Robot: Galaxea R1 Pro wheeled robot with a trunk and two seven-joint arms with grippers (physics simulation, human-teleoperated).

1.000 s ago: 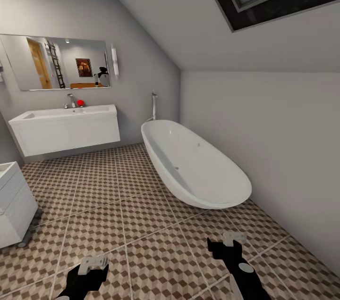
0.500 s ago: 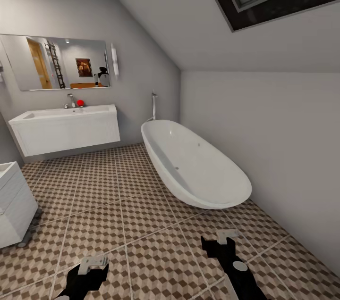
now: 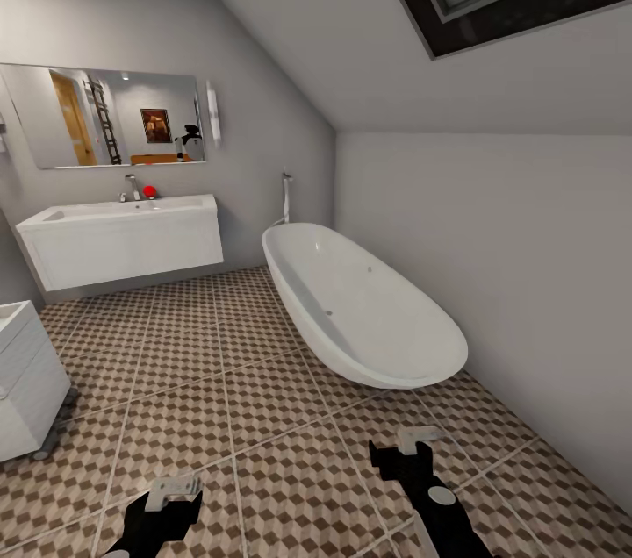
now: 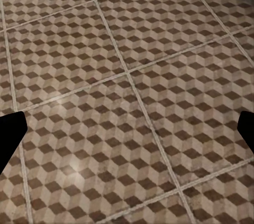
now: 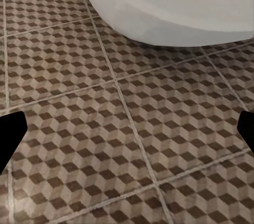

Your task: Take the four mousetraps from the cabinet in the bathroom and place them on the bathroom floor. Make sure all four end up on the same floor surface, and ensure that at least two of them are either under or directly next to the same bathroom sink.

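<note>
Currently both hands, left hand (image 3: 173, 488) & right hand (image 3: 414, 437), hang spread wide & empty over the bathroom floor (image 3: 219, 382). Bathroom sink (image 3: 123, 240) is on the far wall w/ the bathtub (image 3: 369, 312) beside it. Best next: turn the base slowly to find the cabinet, arms tucked clear of the tub.

Head camera high, facing forward and down across bathroom floor (image 3: 193, 418) toward far sink (image 3: 123, 242) and bathtub (image 3: 369, 312). Left wrist camera close over floor (image 4: 127, 97), angled down. Right wrist camera close over floor, bathtub (image 5: 174, 7) edge ahead. All three share cube-pattern tiles; head and right wrist share bathtub.
</note>
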